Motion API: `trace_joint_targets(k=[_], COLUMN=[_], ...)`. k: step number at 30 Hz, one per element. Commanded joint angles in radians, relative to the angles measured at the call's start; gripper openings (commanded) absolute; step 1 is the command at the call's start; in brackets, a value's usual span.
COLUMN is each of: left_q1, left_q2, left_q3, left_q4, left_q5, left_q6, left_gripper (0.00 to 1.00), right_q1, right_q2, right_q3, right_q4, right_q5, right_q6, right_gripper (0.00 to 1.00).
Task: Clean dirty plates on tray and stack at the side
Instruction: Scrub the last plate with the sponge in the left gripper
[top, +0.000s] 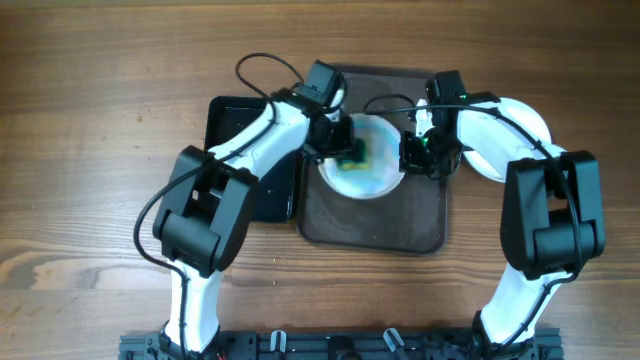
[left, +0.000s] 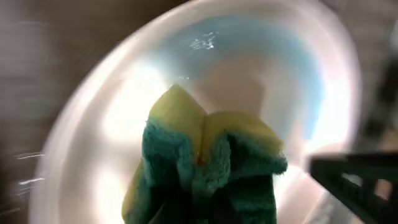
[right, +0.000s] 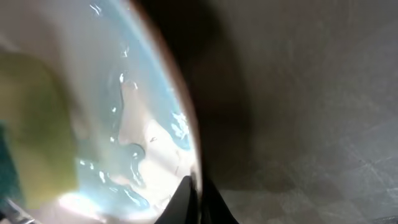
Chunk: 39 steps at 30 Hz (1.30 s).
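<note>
A blue-smeared plate (top: 375, 178) is seen upper middle of the frame, over the brown tray (top: 375, 228). A folded green-and-yellow sponge (top: 352, 155) is held pinched in the left pincer (top: 345, 150) against it. Its right rim is clamped by the right pincer (top: 412, 152). A second plate (top: 525, 125) lies on the counter (top: 90, 200), upper right.

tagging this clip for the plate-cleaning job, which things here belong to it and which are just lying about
Belongs to the job: smeared plate on the brown tray; sponge in the left claw; right claw gripping that plate's rim; white plate at the side.
Just lying about: black tray; wooden table.
</note>
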Motion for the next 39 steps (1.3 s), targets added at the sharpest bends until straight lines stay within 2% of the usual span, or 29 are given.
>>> trace_joint_targets(k=[1, 4, 7, 11, 13, 16, 19, 21, 22, 24, 25, 26, 28, 30, 33, 37, 39], left_q1=[-0.074, -0.094, -0.082, -0.055, -0.054, -0.050, -0.048, -0.048, -0.045, -0.041, -0.042, -0.048, -0.072, -0.113, -0.153, -0.151, -0.127], left_q2=[0.018, 0.032, 0.032, 0.032, 0.032, 0.020, -0.012, -0.034, -0.049, -0.064, -0.061, -0.053, -0.035, -0.001, 0.045, 0.051, 0.048], left_q3=[-0.009, -0.009, -0.009, -0.008, -0.008, -0.008, -0.008, -0.008, -0.008, -0.008, -0.009, -0.009, -0.009, -0.009, -0.009, -0.008, -0.008], left_q4=[0.072, 0.106, 0.042, -0.198, -0.291, -0.359, -0.390, -0.383, -0.369, -0.326, -0.262, -0.221, -0.148, -0.096, -0.102, -0.180, -0.249], left_q5=[0.114, 0.107, 0.031, -0.322, -0.540, -0.698, -0.776, -0.737, -0.649, -0.421, -0.141, 0.002, 0.166, 0.212, 0.212, 0.211, 0.140], left_q6=[0.027, 0.021, 0.020, 0.107, 0.109, 0.108, 0.105, 0.082, 0.079, 0.080, 0.104, 0.114, 0.113, 0.113, 0.109, 0.135, 0.140], left_gripper=[0.04, 0.04, 0.04, 0.04, 0.04, 0.04, 0.04, 0.04, 0.04, 0.04, 0.04, 0.04, 0.04, 0.04, 0.04, 0.04, 0.04], right_q1=[0.034, 0.042, 0.042, 0.042, 0.042, 0.042, 0.042, 0.042, 0.042, 0.042, 0.042, 0.042, 0.042, 0.042, 0.042, 0.042, 0.042], right_q2=[0.027, 0.027, 0.027, 0.027, 0.027, 0.027, 0.027, 0.027, 0.027, 0.027, 0.027, 0.027, 0.027, 0.027, 0.027, 0.027, 0.027], right_q3=[-0.025, -0.025, -0.025, -0.025, -0.025, -0.025, -0.025, -0.025, -0.025, -0.025, -0.025, -0.025, -0.025, -0.025, -0.025, -0.025, -0.025], right_q4=[-0.013, -0.014, -0.014, -0.013, -0.011, -0.010, -0.011, -0.011, -0.011, -0.010, -0.010, -0.010, -0.010, -0.009, -0.010, -0.010, -0.010], right_q5=[0.099, 0.098, 0.099, 0.098, 0.098, 0.099, 0.099, 0.099, 0.099, 0.099, 0.099, 0.098, 0.098, 0.098, 0.099, 0.098, 0.098], right_q6=[-0.058, -0.056, -0.050, -0.031, -0.031, -0.031, -0.031, -0.030, -0.031, -0.031, -0.031, -0.030, -0.026, -0.023, -0.023, -0.024, -0.024], right_gripper=[0.04, 0.04, 0.04, 0.04, 0.04, 0.04, 0.04, 0.04, 0.04, 0.04, 0.04, 0.04, 0.04, 0.04, 0.04, 0.04, 0.04])
